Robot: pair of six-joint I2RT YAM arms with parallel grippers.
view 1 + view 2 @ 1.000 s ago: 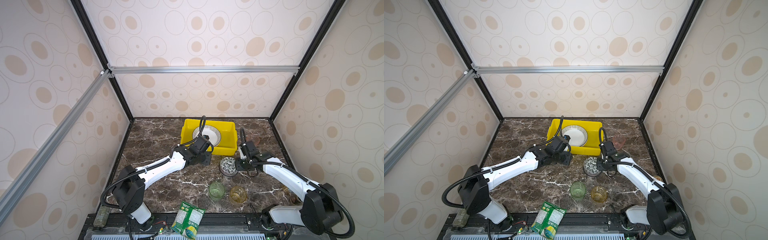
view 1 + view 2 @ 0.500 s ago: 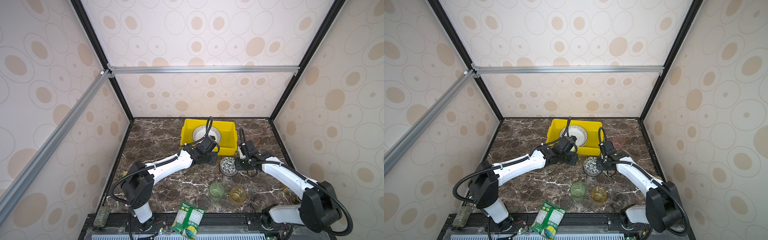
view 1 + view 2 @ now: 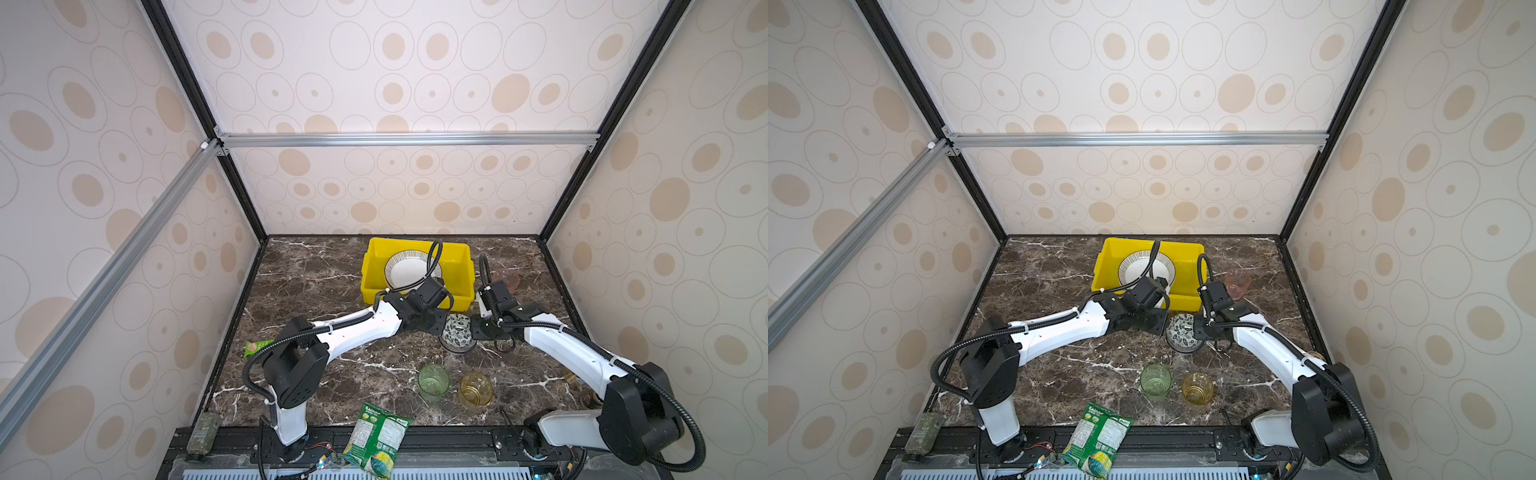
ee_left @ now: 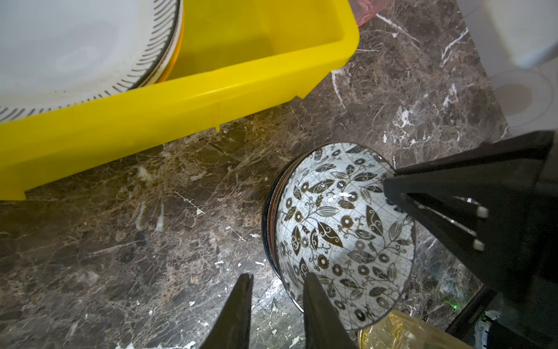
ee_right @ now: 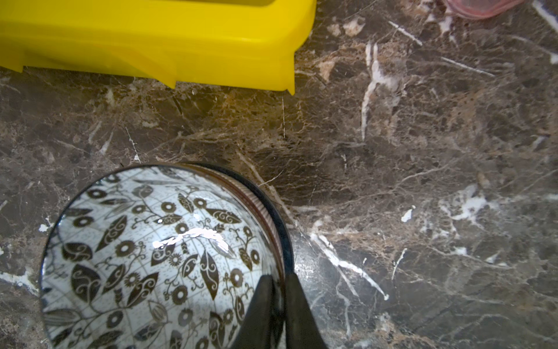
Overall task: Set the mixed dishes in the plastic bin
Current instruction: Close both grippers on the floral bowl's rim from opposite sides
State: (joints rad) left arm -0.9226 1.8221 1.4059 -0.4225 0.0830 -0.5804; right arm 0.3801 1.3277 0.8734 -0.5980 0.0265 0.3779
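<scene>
Grip: near-closed right hand (image 5: 278,276) pinches bowl (image 5: 151,256) rim.

Bright, even light
Glare streaked the bowl (image 5: 187,234); walls (image 3: 83,166) stretched toward nine and three o'clock in both top views.

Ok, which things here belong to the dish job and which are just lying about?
Job: yellow bin, striped plate, floral bowl, green tumbler, amber tumbler, pink tumbler.
Lying about: large snack packet, small green packet, dark bottle.
</scene>
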